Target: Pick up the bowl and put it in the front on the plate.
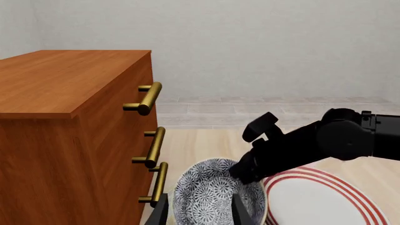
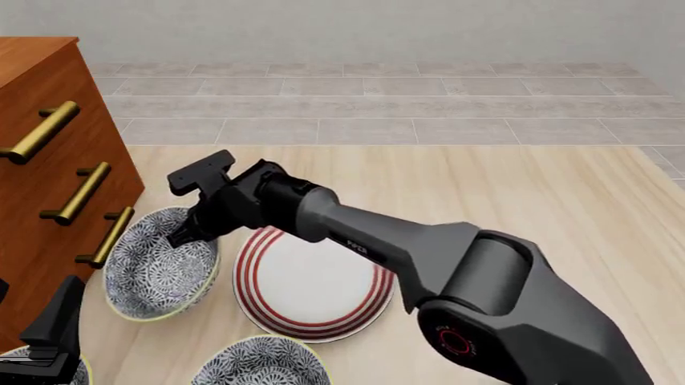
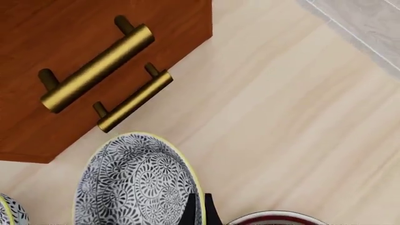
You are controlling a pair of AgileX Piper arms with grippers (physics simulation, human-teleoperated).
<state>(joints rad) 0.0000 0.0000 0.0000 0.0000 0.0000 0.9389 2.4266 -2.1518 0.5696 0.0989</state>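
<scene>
Right claw [image 2: 180,237] pinches the bowl's [image 2: 150,277] rim.
Bowl sits just beside the plate [image 2: 310,285], near the table's left edge; left claw [image 1: 198,212] spread.

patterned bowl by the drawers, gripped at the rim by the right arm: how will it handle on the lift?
Probably rigid: the bowl looks like glazed ceramic, so no flex. The right tool pinches only the thin rim nearest the plate, so the deep bowl may tilt or swing off-centre. The glossy wall could slip; likely chips if dropped.

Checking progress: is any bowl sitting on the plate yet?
No, the front view shows the plate bare, with the nearest bowl beside it on the table.
</scene>
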